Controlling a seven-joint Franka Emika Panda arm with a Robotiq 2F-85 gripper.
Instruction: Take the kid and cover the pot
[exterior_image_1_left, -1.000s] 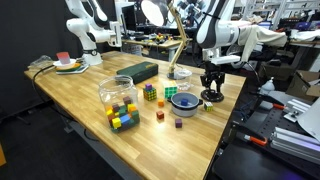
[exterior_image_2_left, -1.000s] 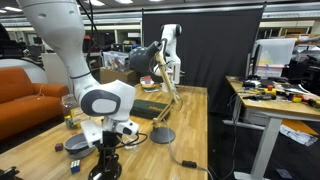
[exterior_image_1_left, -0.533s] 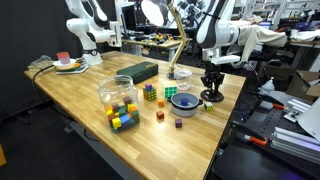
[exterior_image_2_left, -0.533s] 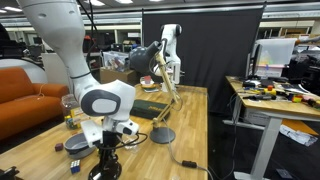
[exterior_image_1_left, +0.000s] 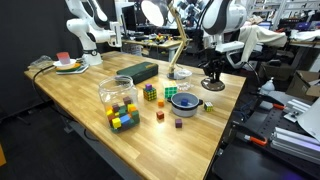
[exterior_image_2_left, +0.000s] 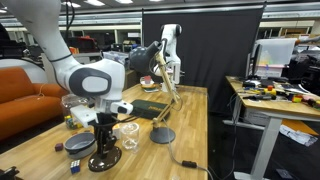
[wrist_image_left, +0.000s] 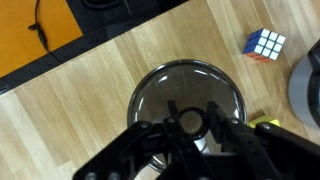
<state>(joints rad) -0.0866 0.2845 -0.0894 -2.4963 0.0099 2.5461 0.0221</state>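
Note:
The lid (wrist_image_left: 188, 95) is a round glass disc with a dark knob. My gripper (wrist_image_left: 190, 122) is shut on that knob. In both exterior views the lid (exterior_image_1_left: 213, 86) (exterior_image_2_left: 102, 161) hangs tilted a little above the wooden table, under the gripper (exterior_image_1_left: 213, 78) (exterior_image_2_left: 104, 145). The pot (exterior_image_1_left: 184, 100) is a small blue-grey bowl on the table beside the lid, toward the table's middle. It also shows in an exterior view (exterior_image_2_left: 78, 146) and at the right edge of the wrist view (wrist_image_left: 310, 85). The pot is uncovered.
A Rubik's cube (exterior_image_1_left: 150, 92) (wrist_image_left: 266, 44), a clear box of coloured cubes (exterior_image_1_left: 118, 97), small loose blocks (exterior_image_1_left: 159, 116), a black box (exterior_image_1_left: 137, 71), a clear glass container (exterior_image_2_left: 128, 135) and a desk lamp with a round base (exterior_image_2_left: 162, 135) stand on the table. The table edge (exterior_image_1_left: 225, 115) is close by.
The gripper has risen with the lid, which sat on the table before and now hangs slightly above it. The pot has not moved.

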